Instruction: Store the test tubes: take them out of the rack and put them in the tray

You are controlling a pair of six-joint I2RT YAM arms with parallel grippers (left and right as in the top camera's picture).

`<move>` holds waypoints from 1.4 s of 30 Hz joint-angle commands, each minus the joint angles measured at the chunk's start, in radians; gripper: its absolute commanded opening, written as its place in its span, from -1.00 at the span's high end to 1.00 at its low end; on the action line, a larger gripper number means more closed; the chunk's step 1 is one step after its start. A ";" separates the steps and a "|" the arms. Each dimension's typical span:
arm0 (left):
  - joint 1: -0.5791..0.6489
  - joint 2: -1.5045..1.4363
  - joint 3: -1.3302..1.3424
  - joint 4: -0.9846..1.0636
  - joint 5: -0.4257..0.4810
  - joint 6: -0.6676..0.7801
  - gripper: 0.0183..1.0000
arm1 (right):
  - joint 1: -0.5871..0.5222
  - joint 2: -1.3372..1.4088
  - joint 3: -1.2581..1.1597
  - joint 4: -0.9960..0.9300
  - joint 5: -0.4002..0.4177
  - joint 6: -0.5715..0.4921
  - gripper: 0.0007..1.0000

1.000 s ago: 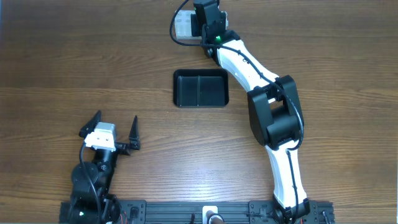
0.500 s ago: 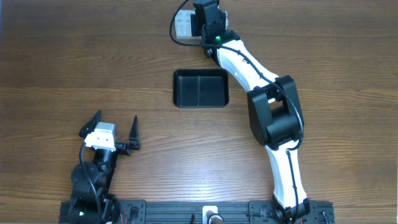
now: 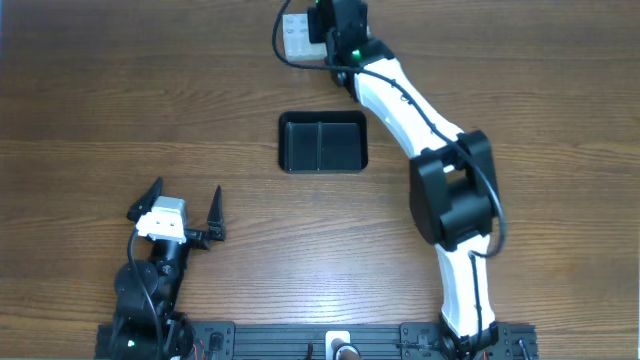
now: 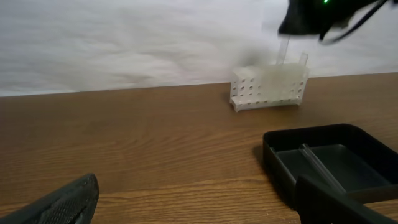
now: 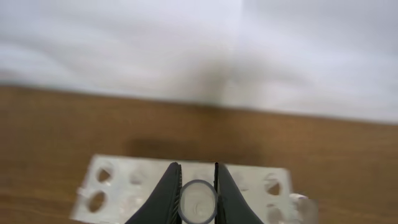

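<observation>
looking from above, your right gripper [image 3: 325,35] hangs over the white rack [image 3: 296,40], left gripper [image 3: 186,192] splayed wide. left wrist: a clear tube [image 4: 283,50] hangs over the perforated plastic rack, beyond the black tray [image 4: 311,134]. right wrist: fingers [image 5: 168,186] pinch that round tube's rim.

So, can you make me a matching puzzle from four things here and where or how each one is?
Things:
1 rack
2 tray
3 left jaws
4 right jaws

States:
a open, holding nothing
b shut on a test tube
c black, mid-table
d white, at the far side

Pairs: 1-d, 2-c, 3-a, 4-b
</observation>
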 commanded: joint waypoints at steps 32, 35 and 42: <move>0.005 -0.009 -0.005 -0.001 0.014 0.010 -1.00 | 0.056 -0.109 0.035 -0.832 -0.137 0.175 0.94; 0.005 -0.009 -0.005 -0.001 0.014 0.010 -1.00 | 0.065 -0.084 0.035 -0.830 -0.137 0.164 0.94; 0.005 -0.009 -0.005 -0.001 0.014 0.010 -1.00 | 0.074 -0.050 0.024 -0.834 -0.137 0.161 0.95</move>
